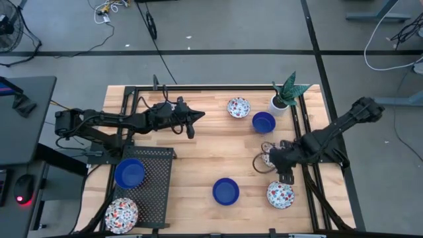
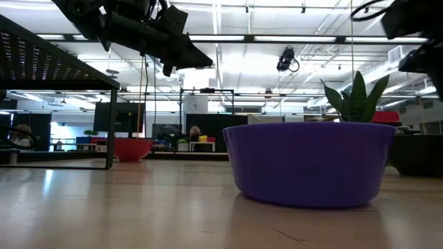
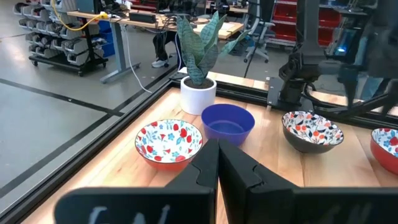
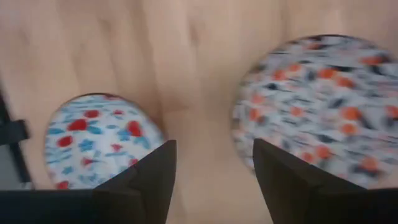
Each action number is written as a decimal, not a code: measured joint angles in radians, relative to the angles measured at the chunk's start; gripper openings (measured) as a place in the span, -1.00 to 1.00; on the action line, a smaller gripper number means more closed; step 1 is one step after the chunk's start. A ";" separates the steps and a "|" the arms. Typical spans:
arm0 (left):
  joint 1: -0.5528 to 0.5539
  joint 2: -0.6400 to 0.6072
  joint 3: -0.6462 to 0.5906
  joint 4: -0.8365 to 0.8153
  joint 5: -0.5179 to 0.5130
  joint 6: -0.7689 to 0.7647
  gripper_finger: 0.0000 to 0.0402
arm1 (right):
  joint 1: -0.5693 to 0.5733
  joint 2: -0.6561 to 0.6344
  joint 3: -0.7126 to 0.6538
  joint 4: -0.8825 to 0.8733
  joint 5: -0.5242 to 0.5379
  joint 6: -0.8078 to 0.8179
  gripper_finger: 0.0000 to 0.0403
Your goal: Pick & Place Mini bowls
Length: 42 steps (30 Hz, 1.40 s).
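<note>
On the table's right, open right gripper (image 1: 280,160) between two floral bowls (image 1: 280,194)

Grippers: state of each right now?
Left gripper: shut, holding nothing, over the table's far side.
Right gripper: open, empty, above two floral bowls.

No text, label, brand, number or sign can be read anywhere on the table, the bowls or the room behind.
</note>
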 joint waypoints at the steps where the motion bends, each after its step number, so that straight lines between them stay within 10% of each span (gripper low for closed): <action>1: 0.000 0.000 0.000 -0.001 0.000 0.000 -0.93 | 0.029 0.000 -0.011 0.043 -0.006 0.011 0.05; 17: 0.000 0.000 0.000 -0.010 0.000 0.000 -0.93 | 0.385 0.137 -0.074 0.604 -0.025 0.196 -0.08; 42: 0.000 0.000 0.000 -0.012 -0.019 0.003 -0.93 | 0.493 0.333 -0.074 0.570 0.055 0.281 -0.59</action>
